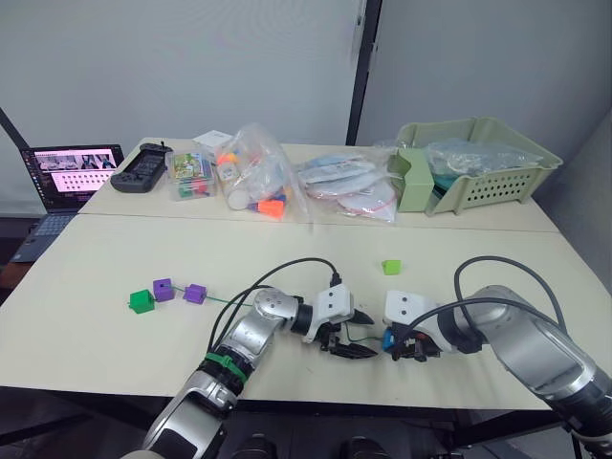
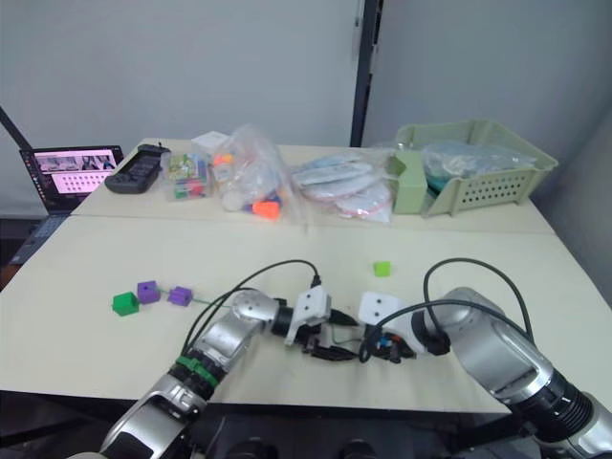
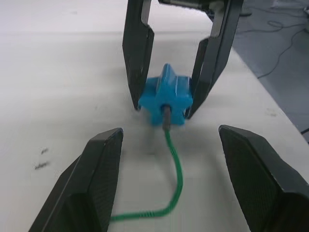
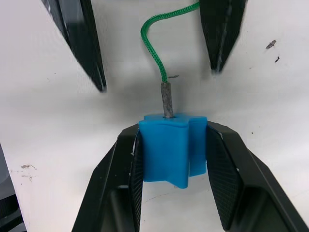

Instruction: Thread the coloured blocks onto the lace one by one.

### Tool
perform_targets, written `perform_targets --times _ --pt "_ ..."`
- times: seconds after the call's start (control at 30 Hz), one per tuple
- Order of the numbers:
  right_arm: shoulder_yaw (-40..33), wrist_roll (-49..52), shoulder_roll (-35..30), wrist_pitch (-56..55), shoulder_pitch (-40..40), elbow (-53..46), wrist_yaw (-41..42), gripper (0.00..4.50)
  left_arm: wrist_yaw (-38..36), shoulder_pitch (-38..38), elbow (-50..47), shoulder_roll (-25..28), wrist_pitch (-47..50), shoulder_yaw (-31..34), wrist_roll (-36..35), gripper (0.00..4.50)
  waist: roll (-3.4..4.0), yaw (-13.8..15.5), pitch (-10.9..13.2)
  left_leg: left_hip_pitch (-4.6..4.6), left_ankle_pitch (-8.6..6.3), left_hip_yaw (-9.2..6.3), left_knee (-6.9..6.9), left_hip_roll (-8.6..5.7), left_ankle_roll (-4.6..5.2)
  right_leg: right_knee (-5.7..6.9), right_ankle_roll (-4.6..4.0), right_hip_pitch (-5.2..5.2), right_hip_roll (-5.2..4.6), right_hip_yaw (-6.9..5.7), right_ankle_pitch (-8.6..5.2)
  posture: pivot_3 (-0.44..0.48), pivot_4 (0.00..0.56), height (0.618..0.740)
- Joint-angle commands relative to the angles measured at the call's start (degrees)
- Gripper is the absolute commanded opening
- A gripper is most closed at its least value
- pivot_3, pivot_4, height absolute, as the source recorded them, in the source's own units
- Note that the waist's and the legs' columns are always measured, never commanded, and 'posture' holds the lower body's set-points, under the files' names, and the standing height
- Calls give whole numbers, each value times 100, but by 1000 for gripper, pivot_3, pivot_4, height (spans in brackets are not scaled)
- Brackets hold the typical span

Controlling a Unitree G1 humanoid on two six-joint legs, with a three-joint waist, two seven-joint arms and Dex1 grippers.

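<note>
Threading the blue block (image 4: 171,147): right gripper (image 4: 172,159) clamps it, lace (image 3: 175,174) tip seated in its hole. Left gripper (image 3: 169,159) spread wide, empty, lace lying slack between its fingers. Next, probably: left closes on the lace behind the tip and pushes it further in.

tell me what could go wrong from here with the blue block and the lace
The lace has only its stiff tip in the blue block, and the left gripper stands open around the cord without holding it, so the tip could slip back out.

The right gripper pinches the block by its sides; a nudge from the left fingers might twist it.

The lime green block lies apart, unthreaded.
</note>
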Motion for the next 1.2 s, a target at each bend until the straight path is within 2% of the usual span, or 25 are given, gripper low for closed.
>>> perform_targets --times 0.03,0.1,0.2,0.4,0.47,0.87,1.07,1.2 --pt "198 87 40 21 41 114 9 1338 22 30 -250 -8 40 -44 -31 3343 0 -1 0 0 0 0 0 0 0 0 0 0 0 0 0 0 150 734" --pt "202 92 40 24 33 111 20 1338 73 25 -249 5 67 -20 -22 3343 0 -6 0 0 0 0 0 1 0 1 0 -1 1 -1 0 0 150 734" --pt "212 95 54 36 8 111 26 1338 112 2 -216 13 90 -18 -16 2515 0 -11 0 0 0 0 -1 1 0 1 0 -2 1 -1 0 0 150 734" --pt "223 104 72 73 -41 100 20 1338 98 7 -196 11 73 -95 9 484 0 -22 0 0 0 0 -1 1 0 1 0 -2 1 -1 0 0 150 734" --pt "227 107 73 85 -37 86 15 1338 97 -1 -186 3 72 -113 7 13 0 -26 0 0 0 0 -1 1 0 1 0 -2 1 -1 0 0 150 734" --pt "257 133 45 115 -80 40 77 1338 202 -402 488 -550 -175 -296 161 0 -1 -34 1 0 0 0 -1 0 0 0 0 -1 1 -1 0 0 150 734" --pt "246 135 38 133 -65 30 78 1338 266 -461 571 -638 -172 -183 184 0 -1 5 1 -1 0 0 1 -3 0 -2 1 1 -1 -1 0 0 150 734" --pt "239 140 56 147 -54 29 60 1338 160 -424 396 -591 20 -76 26 1174 -1 4 1 -1 0 -1 0 -3 0 -1 1 0 -1 -1 0 0 150 734"
